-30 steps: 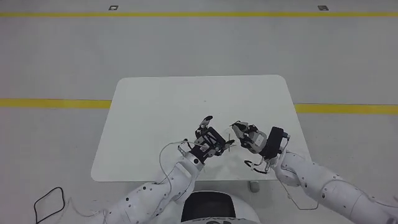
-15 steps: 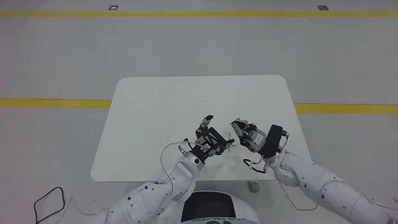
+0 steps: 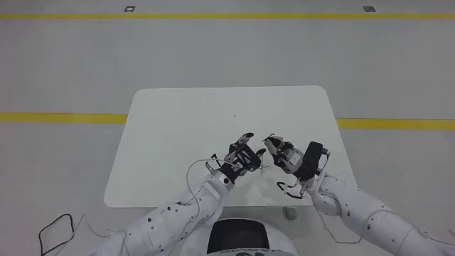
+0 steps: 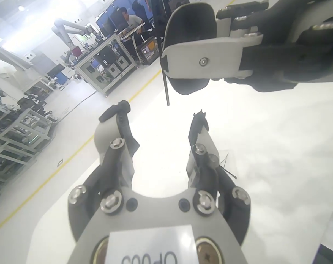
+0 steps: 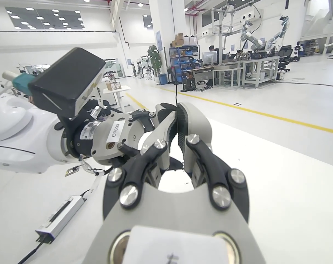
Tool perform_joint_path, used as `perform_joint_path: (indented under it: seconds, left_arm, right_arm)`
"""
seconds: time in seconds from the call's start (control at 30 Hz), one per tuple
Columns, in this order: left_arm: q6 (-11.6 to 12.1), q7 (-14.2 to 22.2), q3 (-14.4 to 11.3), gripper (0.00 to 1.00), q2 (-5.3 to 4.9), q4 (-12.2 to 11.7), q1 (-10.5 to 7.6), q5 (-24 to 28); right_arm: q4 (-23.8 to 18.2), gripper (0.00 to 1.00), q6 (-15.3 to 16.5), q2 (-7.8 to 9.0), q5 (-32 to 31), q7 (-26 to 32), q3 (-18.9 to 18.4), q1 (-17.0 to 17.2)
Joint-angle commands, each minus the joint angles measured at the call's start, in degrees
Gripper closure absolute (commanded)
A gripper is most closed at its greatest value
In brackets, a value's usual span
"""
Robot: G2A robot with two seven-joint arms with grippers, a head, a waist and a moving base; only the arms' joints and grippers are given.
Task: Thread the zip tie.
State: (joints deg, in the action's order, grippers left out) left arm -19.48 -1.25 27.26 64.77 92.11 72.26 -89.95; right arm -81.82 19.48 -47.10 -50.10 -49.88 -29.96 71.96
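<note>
- Right tool (image 5: 177,119) pinches a thin black zip tie (image 5: 176,94).
- Left tool (image 4: 161,113) spread, empty, near the tie's free end.
- Both over the white bench (image 3: 213,114).

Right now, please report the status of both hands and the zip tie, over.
Right hand shut on zip tie, above table. Left hand open, facing its free end. No obstacle between hands.

I see a white table (image 3: 185,128) with rounded corners, standing across the nearer yellow floor line (image 3: 64,118). On the robot's side of that line, a thin dark strand (image 4: 227,172) seems to lie on the tabletop; I cannot tell what it is.
</note>
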Motion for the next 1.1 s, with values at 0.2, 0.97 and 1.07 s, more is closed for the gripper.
perform_joint_path:
  seconds: [0.2,0.97,1.07]
  left_arm:
    - [0.00,-0.70,0.55,0.64,0.23,-0.17,0.33,0.00]
    - [0.00,-1.22,0.90,0.79,0.87,-1.00,0.33,0.00]
    - [0.00,-1.21,0.75,0.81,0.95,-1.11,0.20,0.00]
  right_arm:
    - [0.09,1.00,0.00,-0.39,0.33,0.99,-0.17,0.12]
    - [0.37,1.00,0.00,-1.03,0.52,1.34,0.11,0.21]
    - [0.40,1.00,0.00,-1.11,0.40,1.42,0.46,0.03]
